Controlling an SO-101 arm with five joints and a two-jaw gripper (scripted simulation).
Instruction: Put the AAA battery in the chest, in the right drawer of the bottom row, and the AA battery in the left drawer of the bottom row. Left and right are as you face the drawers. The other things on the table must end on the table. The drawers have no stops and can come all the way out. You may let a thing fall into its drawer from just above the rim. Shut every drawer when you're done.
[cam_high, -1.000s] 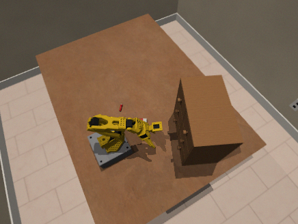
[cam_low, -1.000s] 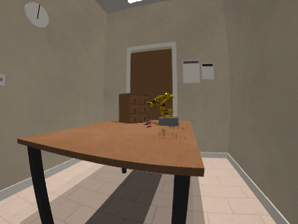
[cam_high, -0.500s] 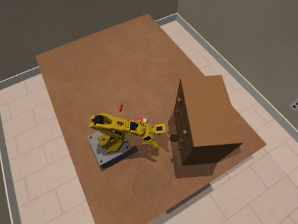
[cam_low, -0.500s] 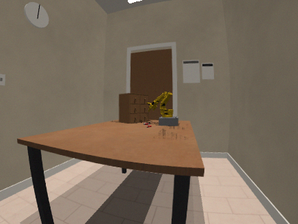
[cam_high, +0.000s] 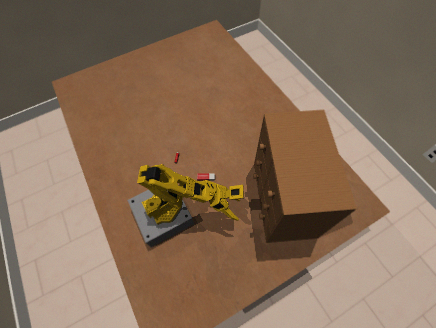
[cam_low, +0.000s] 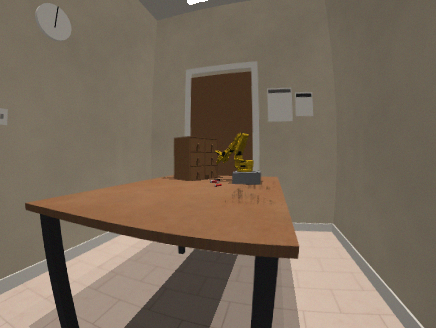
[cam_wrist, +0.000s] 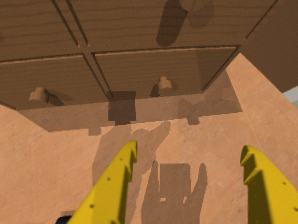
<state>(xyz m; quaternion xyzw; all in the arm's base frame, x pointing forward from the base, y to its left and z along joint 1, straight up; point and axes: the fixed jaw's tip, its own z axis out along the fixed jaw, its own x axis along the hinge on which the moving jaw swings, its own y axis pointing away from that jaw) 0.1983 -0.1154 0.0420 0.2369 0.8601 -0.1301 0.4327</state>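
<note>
Over table (cam_wrist: 45, 155), claw (cam_wrist: 192, 167) (half-open) empty.

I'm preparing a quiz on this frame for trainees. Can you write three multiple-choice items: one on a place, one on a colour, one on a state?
1. What does the pincer face?
A. the chest's bottom drawers
B. the door
C. the clock

2. What colour is the arm?
A. blue
B. yellow
C. white

3. What state is the bottom right drawer in?
A. pulled right out
B. half open
C. shut

Key:
1 A, the wrist view shows the two bottom-row knobs just ahead.
2 B, yellow in every view.
3 C, its front sits flush with the chest.
</note>
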